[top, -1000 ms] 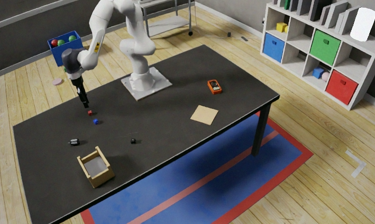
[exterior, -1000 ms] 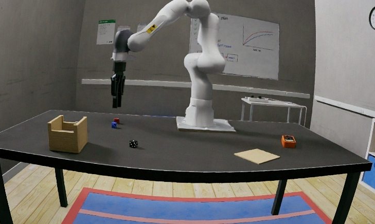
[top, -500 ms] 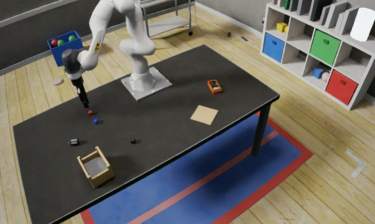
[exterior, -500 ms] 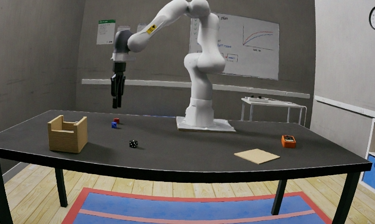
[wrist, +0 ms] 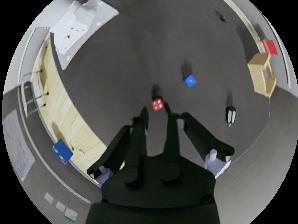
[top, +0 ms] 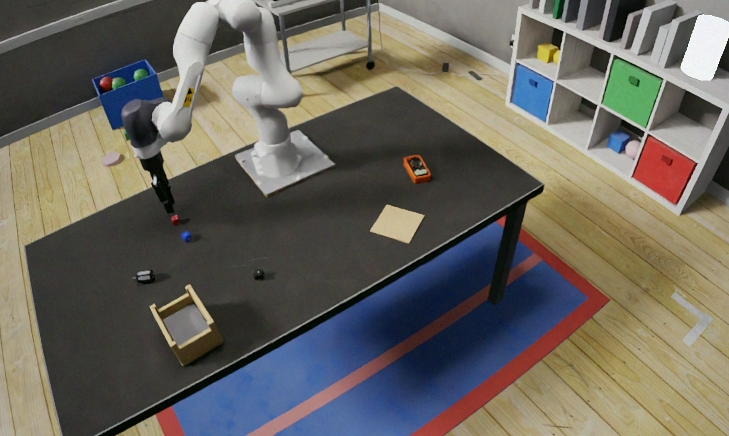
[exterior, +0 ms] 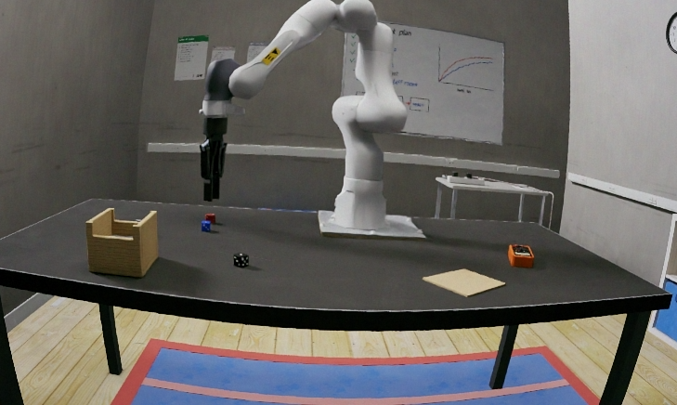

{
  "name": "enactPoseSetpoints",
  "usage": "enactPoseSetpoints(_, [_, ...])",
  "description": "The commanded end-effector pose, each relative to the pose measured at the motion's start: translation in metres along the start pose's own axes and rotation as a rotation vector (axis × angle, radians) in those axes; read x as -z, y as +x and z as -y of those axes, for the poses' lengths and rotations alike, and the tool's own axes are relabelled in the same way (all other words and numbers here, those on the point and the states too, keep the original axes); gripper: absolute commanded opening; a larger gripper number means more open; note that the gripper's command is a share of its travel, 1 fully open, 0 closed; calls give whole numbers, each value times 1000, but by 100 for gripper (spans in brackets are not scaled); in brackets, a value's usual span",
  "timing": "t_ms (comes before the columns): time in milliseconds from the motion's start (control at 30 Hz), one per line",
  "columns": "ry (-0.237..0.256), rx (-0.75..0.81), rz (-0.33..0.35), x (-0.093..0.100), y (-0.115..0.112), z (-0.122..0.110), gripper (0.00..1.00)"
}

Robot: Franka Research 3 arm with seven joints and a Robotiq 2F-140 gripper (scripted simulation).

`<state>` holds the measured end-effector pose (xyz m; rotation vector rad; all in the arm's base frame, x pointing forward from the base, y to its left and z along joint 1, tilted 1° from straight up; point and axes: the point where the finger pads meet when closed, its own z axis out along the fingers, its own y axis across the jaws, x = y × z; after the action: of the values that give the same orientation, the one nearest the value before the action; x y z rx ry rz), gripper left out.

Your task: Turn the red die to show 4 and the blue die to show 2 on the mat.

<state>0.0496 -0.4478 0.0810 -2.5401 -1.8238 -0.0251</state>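
Observation:
The red die point(top: 175, 219) point(exterior: 210, 217) point(wrist: 157, 103) sits flat on the table; its face towards the wrist camera seems to show four pips. My gripper point(top: 169, 209) point(exterior: 211, 199) point(wrist: 156, 110) points down just above it, fingers partly apart and empty. The blue die point(top: 186, 236) point(exterior: 205, 226) point(wrist: 189, 80) lies flat close by, towards the front; its top seems to show one pip. The black die point(top: 259, 274) point(exterior: 240, 260) point(wrist: 222, 18) sits farther forward; its top number is unclear. The tan square mat point(top: 397, 223) point(exterior: 463, 281) lies far to the right, with no die on it.
An open wooden box point(top: 209, 340) point(exterior: 114, 254) point(wrist: 257, 77) stands at the front left. A small black and silver object point(top: 145, 276) point(wrist: 230, 116) lies behind it. An orange meter point(top: 416, 168) point(exterior: 520, 255) lies behind the mat. The arm's base plate point(top: 312, 157) is at the back.

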Motion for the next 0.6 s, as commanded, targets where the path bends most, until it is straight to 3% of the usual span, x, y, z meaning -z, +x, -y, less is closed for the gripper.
enactPoseSetpoints(0, [-6, 9, 5, -5, -2, -2, 32])
enactPoseSetpoints(567, [-6, 9, 5, -27, -2, -2, 32])
